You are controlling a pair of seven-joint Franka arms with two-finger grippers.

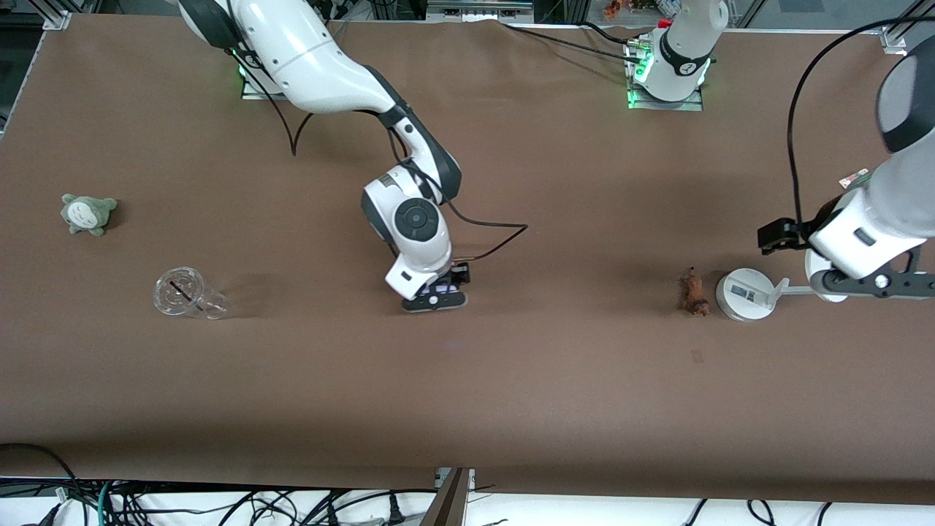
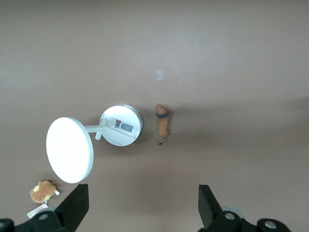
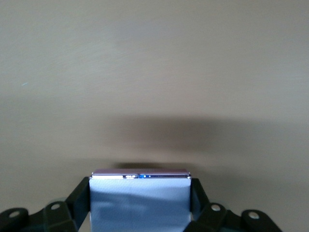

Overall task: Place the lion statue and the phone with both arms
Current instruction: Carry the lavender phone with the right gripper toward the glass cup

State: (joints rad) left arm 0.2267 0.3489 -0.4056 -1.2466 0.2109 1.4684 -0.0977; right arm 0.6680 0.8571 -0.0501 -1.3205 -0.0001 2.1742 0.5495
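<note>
Right gripper point(image 1: 436, 296), centre of the front view, is low over the brown table point(image 1: 511, 380) with its fingers clamped on the phone point(image 3: 140, 198); the right wrist view shows the pale-lavender slab filling the gap between both black fingers point(image 3: 79, 203), gripped across its flat width, its edge toward the table with a shadow just under it. Cannot tell whether it touches the surface. Phone looks rigid, thin, smooth-sided and light; probably slick on the faces, so a hold across the narrow edges, as now, seems safest, and a tilt at release could tip it flat. Left gripper point(image 2: 140, 205) hangs at the right edge of the front view, fingers apart and holding nothing, above the white round-based stand point(image 1: 743, 294). The lion statue point(image 1: 692, 292) lies on the table touching or just beside the stand's base, lower centre-right in the front view; in the left wrist view it is a slim reddish-brown figure, centre frame, with a thin tail. Judged small, hard and light, likely to roll or skid if nudged; best taken across the body mid-length, clear of the tail and of the stand. Also present: grey plush point(image 1: 88, 212) upper left, clear plastic cup point(image 1: 186, 295) on its side below it, brown tagged plush point(image 2: 43, 191) near the stand's disc.
</note>
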